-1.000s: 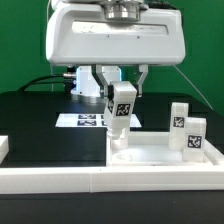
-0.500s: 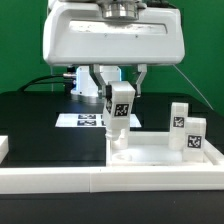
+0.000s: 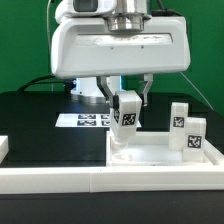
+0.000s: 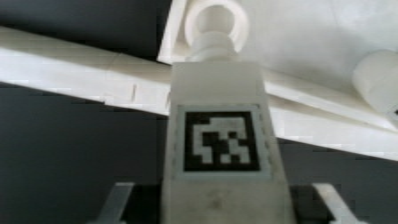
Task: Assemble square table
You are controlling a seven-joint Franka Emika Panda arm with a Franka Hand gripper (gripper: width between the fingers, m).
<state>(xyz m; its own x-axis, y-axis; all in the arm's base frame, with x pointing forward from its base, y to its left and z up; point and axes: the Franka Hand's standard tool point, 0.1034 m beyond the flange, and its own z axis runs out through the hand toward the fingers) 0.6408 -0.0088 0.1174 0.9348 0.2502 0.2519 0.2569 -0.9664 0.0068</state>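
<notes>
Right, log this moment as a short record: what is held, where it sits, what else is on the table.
held part: table leg, upright, between the fingers
leg position: over the near corner of the tabletop, on the exterior view's left
contact with tabletop: cannot tell
other legs: two standing on the tabletop, exterior view's right
behind: marker board flat on the table
front: white rail

We see the black table [image 3: 30, 125] spreading under everything, and the marker board [image 3: 85, 120] lies flat on it towards the back. A long white border rail [image 3: 110, 180] runs across the front, green wall [image 3: 20, 40] behind.
</notes>
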